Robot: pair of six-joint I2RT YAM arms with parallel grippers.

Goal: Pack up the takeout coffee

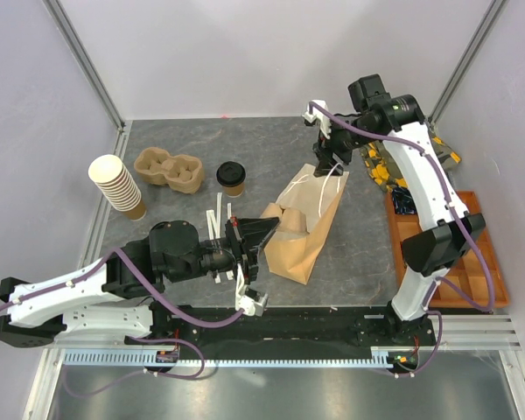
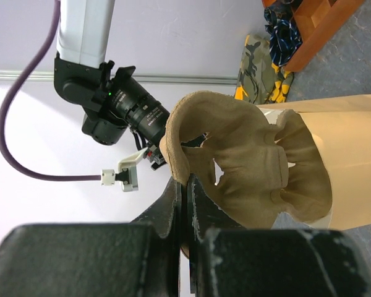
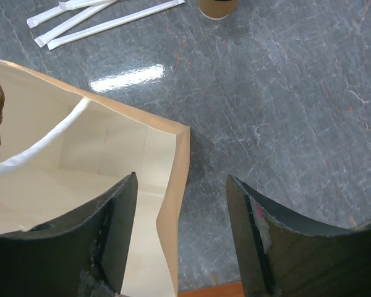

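- Left gripper (image 1: 261, 234) clamps a tan moulded-pulp cup carrier (image 1: 290, 219) at the mouth of the brown paper bag (image 1: 308, 245); the black-lidded kraft takeout coffee (image 1: 231, 178) stands apart, beyond it.
- Fingers (image 2: 170, 207) pinch its rim.
- Right gripper (image 3: 181, 179) gapes empty over the bag's edge, coffee (image 3: 218, 6) well apart.

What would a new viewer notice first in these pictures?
The brown paper bag in the middle of the table draws the eye, with the left end effector shut on a pulp cup carrier at its mouth. The right end effector is open over the bag's far rim. The takeout coffee stands apart, left of the bag.
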